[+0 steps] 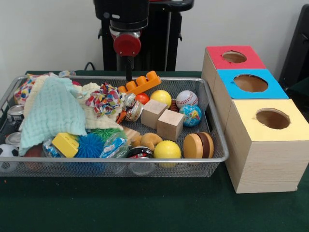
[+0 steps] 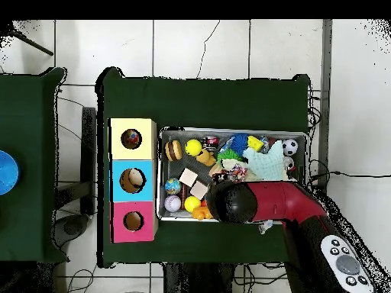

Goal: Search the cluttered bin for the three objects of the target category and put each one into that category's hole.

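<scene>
The wire mesh bin (image 1: pixel 216 126) stands on the green table and is full of toys; it also shows in the overhead view (image 2: pixel 229 131). One spotted cloth (image 1: pixel 104 99) lies bunched near the bin's middle, on the cream cloth. A second spotted cloth (image 1: pixel 23 90) lies in the bin's far left corner, partly under the mint-green cloth (image 1: pixel 50 113). I see no third one in the bin. The yellow-topped box's hole (image 1: pixel 273 118) is right of the bin; overhead, something coloured shows inside this hole (image 2: pixel 131 138). My gripper (image 1: pixel 128 77) hangs at the bin's far rim, above and behind the middle spotted cloth.
The blue-topped box (image 1: pixel 270 90) and red-topped box (image 1: pixel 251 62) stand behind the yellow one. The bin also holds two wooden cubes (image 1: pixel 161 118), yellow balls (image 1: pixel 167 150), a baseball (image 1: pixel 187 98), an orange brick (image 1: pixel 142 83), cans at the left (image 1: pixel 15 112) and a cream cloth (image 1: pixel 99 120).
</scene>
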You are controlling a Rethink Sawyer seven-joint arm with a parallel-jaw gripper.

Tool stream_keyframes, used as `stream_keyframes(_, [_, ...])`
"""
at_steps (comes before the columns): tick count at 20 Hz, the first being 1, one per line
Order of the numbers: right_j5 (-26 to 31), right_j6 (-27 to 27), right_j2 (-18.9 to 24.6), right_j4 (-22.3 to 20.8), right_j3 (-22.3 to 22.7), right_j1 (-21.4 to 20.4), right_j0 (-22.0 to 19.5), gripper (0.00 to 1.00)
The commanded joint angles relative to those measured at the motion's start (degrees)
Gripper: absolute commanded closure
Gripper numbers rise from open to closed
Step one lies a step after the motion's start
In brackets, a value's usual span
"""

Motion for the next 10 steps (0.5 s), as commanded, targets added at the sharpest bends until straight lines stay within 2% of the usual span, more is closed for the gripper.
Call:
stream_keyframes(1, [-1.3, 13.0, -2.9, 0.0, -4.7, 5.1, -0.9, 0.00])
stream_keyframes(10, [2.2, 11.2, -2.8, 0.9, -6.2, 4.0, -0.6, 0.00])
